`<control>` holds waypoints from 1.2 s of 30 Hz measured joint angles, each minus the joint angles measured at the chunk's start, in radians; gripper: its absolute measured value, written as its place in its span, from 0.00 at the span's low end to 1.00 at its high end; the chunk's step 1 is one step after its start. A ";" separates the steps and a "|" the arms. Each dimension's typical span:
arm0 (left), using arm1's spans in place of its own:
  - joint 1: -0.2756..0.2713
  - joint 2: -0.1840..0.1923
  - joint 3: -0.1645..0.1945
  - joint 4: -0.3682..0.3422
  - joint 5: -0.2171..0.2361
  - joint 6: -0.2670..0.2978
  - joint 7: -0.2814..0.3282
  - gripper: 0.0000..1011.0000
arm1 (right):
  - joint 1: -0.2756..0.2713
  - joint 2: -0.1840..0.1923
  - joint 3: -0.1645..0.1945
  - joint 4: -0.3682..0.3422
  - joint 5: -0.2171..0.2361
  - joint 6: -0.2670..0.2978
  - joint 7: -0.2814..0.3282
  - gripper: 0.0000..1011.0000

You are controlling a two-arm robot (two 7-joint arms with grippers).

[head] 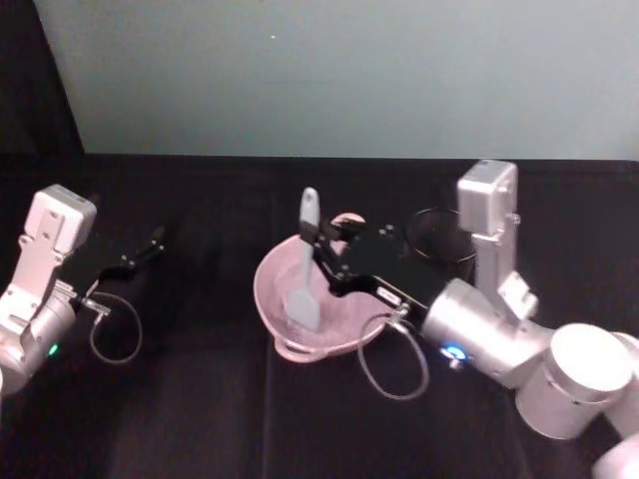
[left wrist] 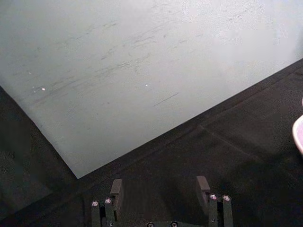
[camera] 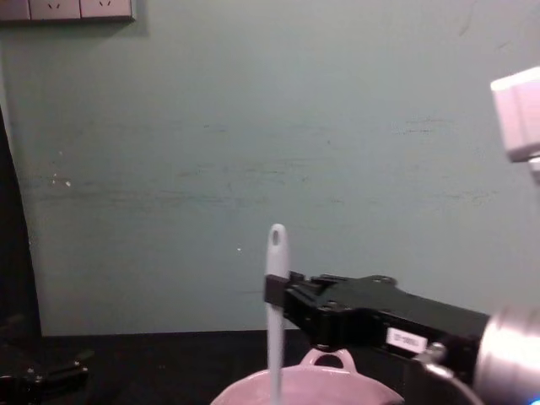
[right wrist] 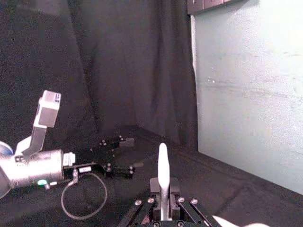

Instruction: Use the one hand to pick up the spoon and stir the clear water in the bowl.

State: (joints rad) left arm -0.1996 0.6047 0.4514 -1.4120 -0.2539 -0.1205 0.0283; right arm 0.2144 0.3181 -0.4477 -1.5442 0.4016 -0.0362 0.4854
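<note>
Here, the spoon (head: 304, 267) stands in the bowl (head: 272, 299), gripped by the right tool (head: 316, 245).

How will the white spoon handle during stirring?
Likely stiff: the spoon stands straight in the right pincer. Probably light: slender plastic. May pivot: gripped on a narrow handle, scoop down in the bowl. Left pincer parked, open.

Soft, even light is washing the pale wall (camera: 253, 126). Black cloth (head: 200, 419) is soaking it up, reading dim throughout.
</note>
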 joint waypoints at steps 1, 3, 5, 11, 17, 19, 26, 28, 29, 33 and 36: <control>0.000 0.000 0.000 0.000 0.000 0.000 0.000 1.00 | 0.008 -0.008 -0.006 0.012 -0.001 -0.006 -0.002 0.11; 0.000 0.000 0.000 0.000 0.000 0.000 0.000 1.00 | 0.031 -0.030 -0.017 0.050 -0.012 -0.028 -0.010 0.11; 0.000 0.000 0.000 0.000 0.000 0.000 0.000 1.00 | 0.049 -0.046 -0.023 0.079 -0.022 -0.044 -0.017 0.11; 0.000 0.000 0.000 0.000 0.000 0.000 0.000 1.00 | 0.114 -0.093 -0.025 0.198 -0.113 -0.140 -0.079 0.11; 0.000 0.000 0.000 0.000 0.000 0.000 0.000 1.00 | 0.140 -0.098 0.007 0.245 -0.180 -0.182 -0.134 0.11; 0.000 0.000 0.000 0.000 0.000 0.000 0.000 1.00 | 0.135 -0.085 0.021 0.231 -0.189 -0.177 -0.139 0.11; 0.000 0.000 0.000 0.000 0.000 0.000 0.000 1.00 | 0.061 -0.024 0.055 0.119 -0.182 -0.116 -0.111 0.11; 0.000 0.000 0.000 0.000 0.000 0.000 0.000 1.00 | 0.029 -0.006 0.061 0.076 -0.166 -0.096 -0.091 0.11; 0.000 0.000 0.000 0.000 0.000 0.000 0.000 1.00 | 0.020 -0.003 0.062 0.063 -0.161 -0.091 -0.086 0.11; 0.000 0.000 0.000 0.000 0.000 0.000 0.000 1.00 | -0.013 0.005 0.058 0.021 -0.132 -0.070 -0.059 0.11; 0.000 0.000 0.000 0.000 0.000 0.000 0.000 1.00 | -0.021 -0.003 0.038 0.010 -0.108 -0.063 -0.035 0.11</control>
State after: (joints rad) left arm -0.1995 0.6047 0.4514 -1.4120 -0.2539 -0.1205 0.0283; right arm 0.1933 0.3152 -0.4097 -1.5342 0.2931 -0.0993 0.4500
